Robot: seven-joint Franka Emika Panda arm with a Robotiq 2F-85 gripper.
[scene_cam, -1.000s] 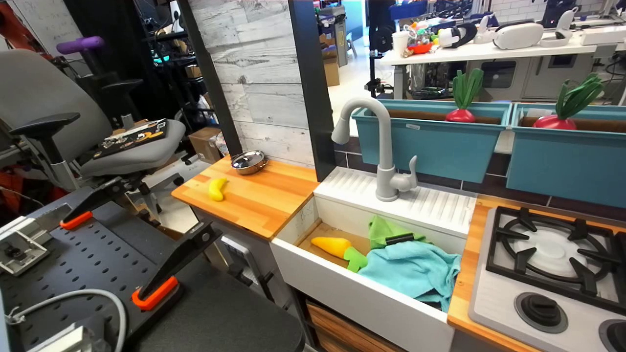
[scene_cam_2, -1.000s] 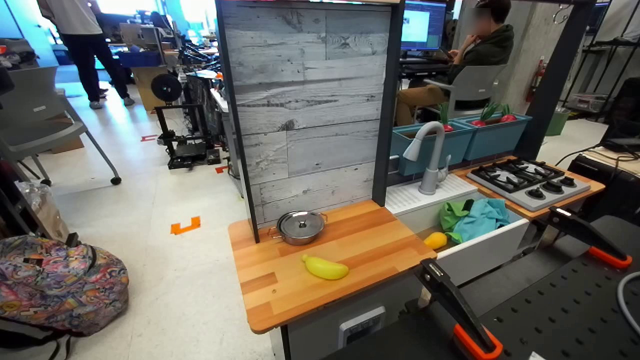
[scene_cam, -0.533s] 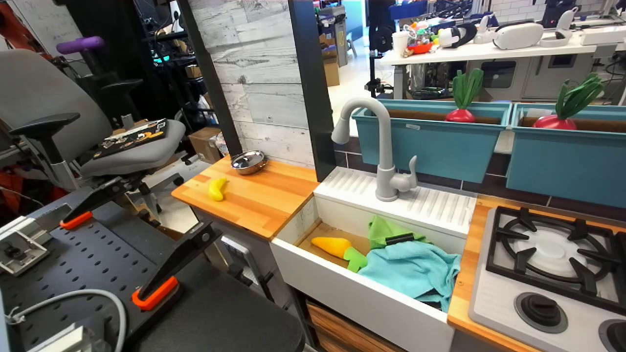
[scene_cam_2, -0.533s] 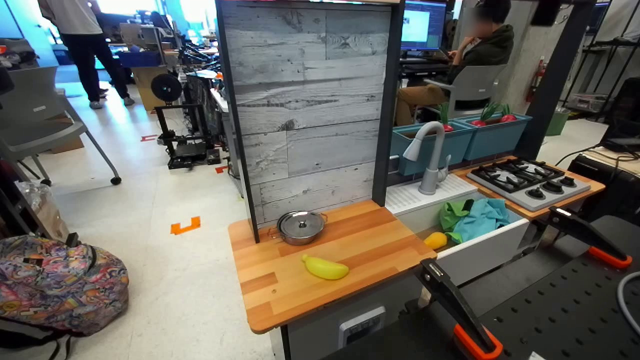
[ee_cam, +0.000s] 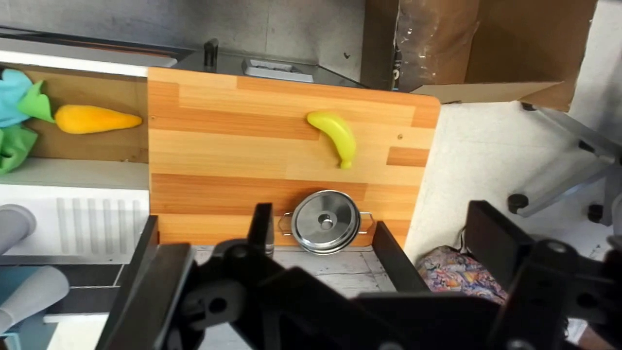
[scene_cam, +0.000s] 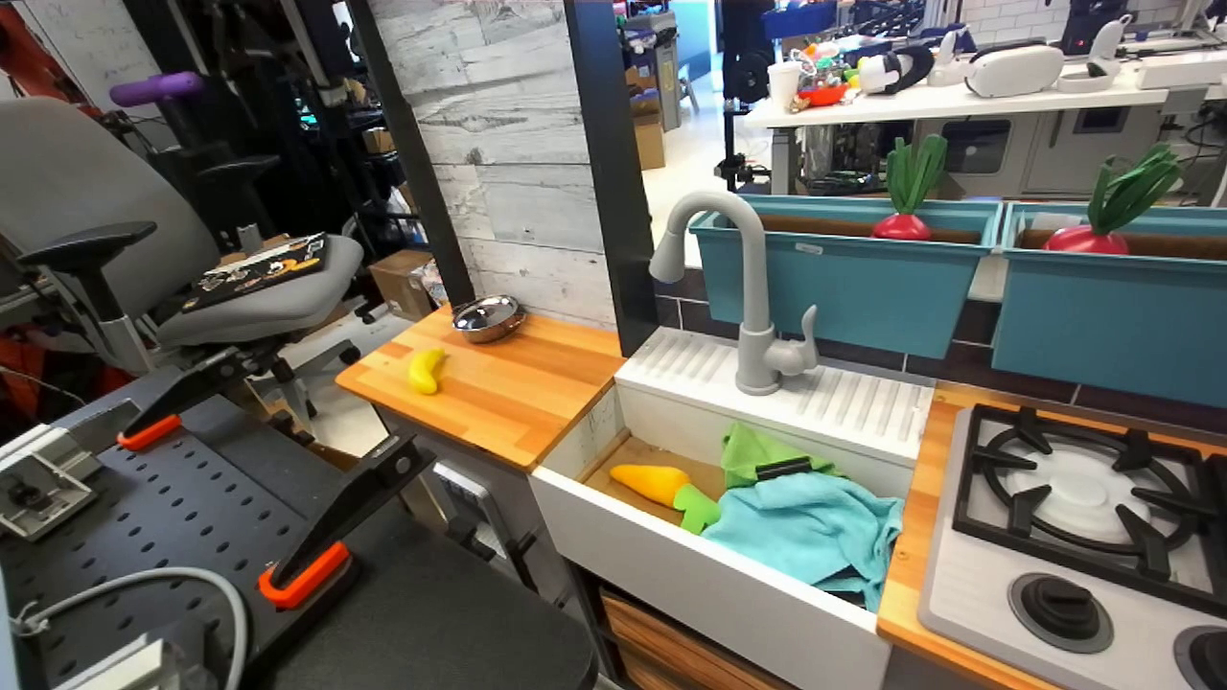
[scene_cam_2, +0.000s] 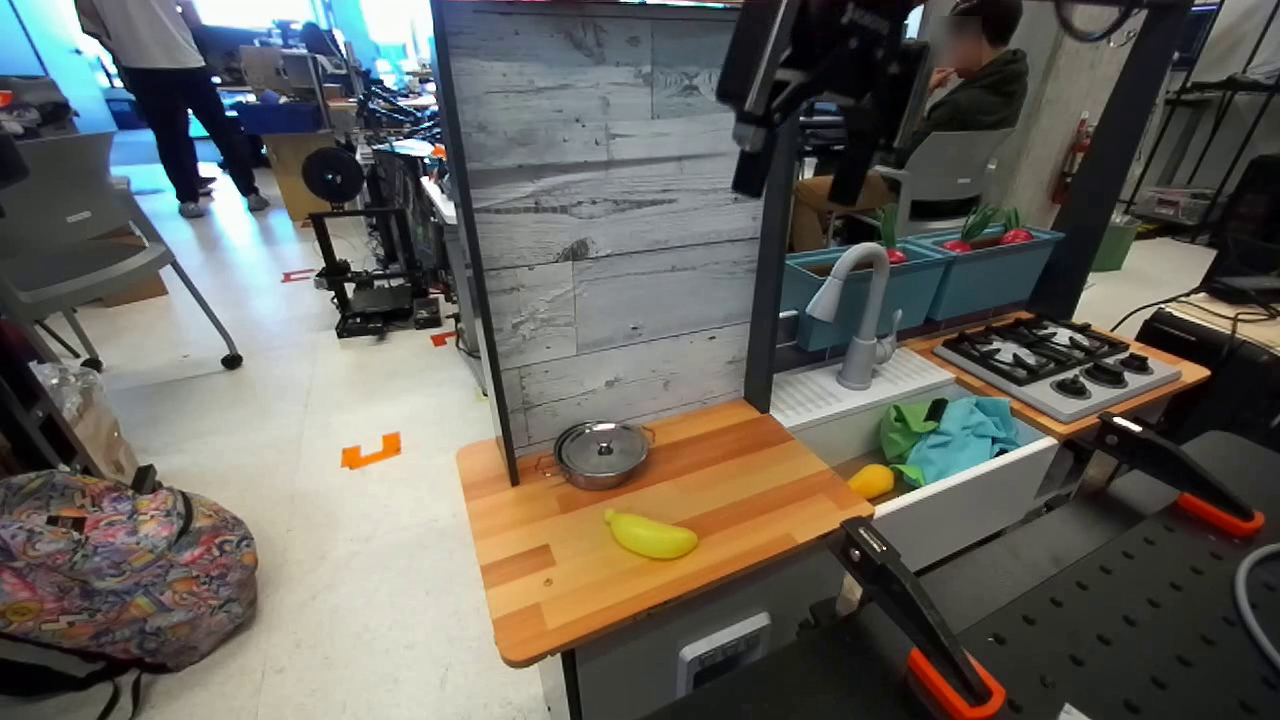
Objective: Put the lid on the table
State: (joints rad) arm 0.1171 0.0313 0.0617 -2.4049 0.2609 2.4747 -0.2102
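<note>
The round silvery lid [ee_cam: 311,206] sits on a small metal pot with wire handles, its knob facing up. The lid also shows in both exterior views [scene_cam: 489,310] [scene_cam_2: 602,450]. The pot stands at the back edge of the wooden countertop table [ee_cam: 218,160], which shows in both exterior views [scene_cam: 508,388] [scene_cam_2: 720,490]. My gripper [ee_cam: 371,209] is open with nothing between its fingers. In an exterior view the gripper [scene_cam_2: 800,182] hangs high above and to the right of the pot, well apart from it.
A yellow banana [scene_cam_2: 650,536] lies on the countertop in front of the pot. A grey-white wood panel [scene_cam_2: 620,250] with dark posts [scene_cam_2: 768,280] stands directly behind the pot. The sink [scene_cam: 709,585] with cloths and a faucet [scene_cam: 757,287] adjoins the countertop, with a stove [scene_cam_2: 1060,365] beyond.
My gripper has come into sight at the top of both exterior views, moving down and toward the panel and countertop. The lid, pot and banana have not moved.
</note>
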